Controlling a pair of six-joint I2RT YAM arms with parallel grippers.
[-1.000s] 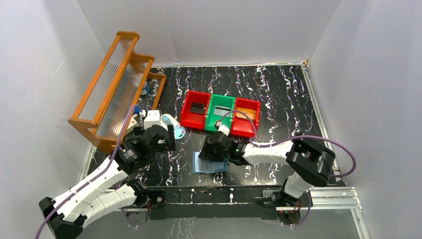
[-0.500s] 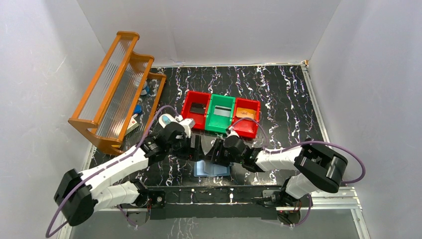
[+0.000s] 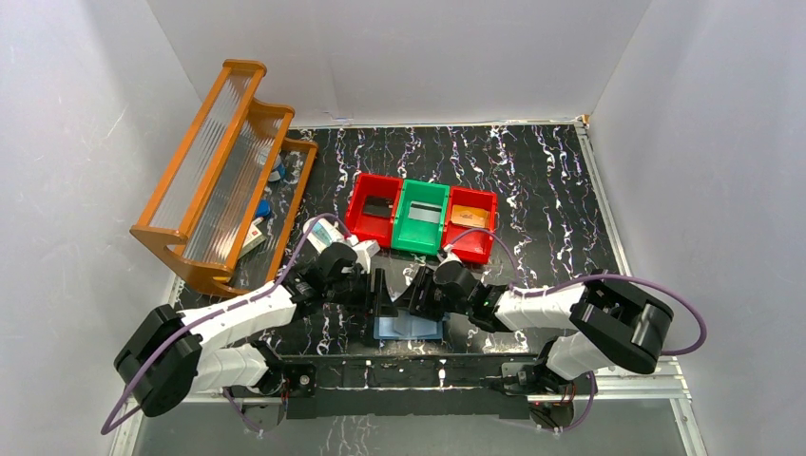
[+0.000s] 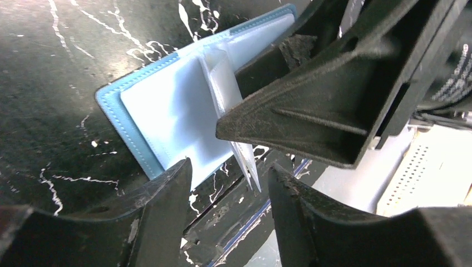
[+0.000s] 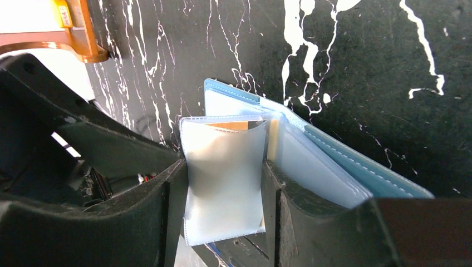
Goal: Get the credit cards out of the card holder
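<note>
The blue card holder (image 3: 407,328) lies open near the table's front edge; it also shows in the left wrist view (image 4: 161,111) and the right wrist view (image 5: 356,167). My right gripper (image 3: 423,296) (image 5: 222,178) is part open around a translucent pocket flap (image 5: 222,183) and holds it up from the holder. A tan-orange card edge (image 5: 234,125) shows inside that pocket. My left gripper (image 3: 380,296) (image 4: 228,169) is open, facing the right one, with the flap's thin edge (image 4: 247,167) between its fingers. The black and pale cards cannot be told apart in the holder.
Red (image 3: 358,224), green (image 3: 419,240) and red (image 3: 487,245) bins stand behind the grippers, with flat pieces in them. An orange rack (image 3: 223,161) stands at the left, a white-and-blue oval case (image 3: 321,231) beside it. The metal front rail (image 3: 418,375) lies just below the holder.
My left arm has swung from the rack to the card holder. My right gripper has stayed at the holder.
</note>
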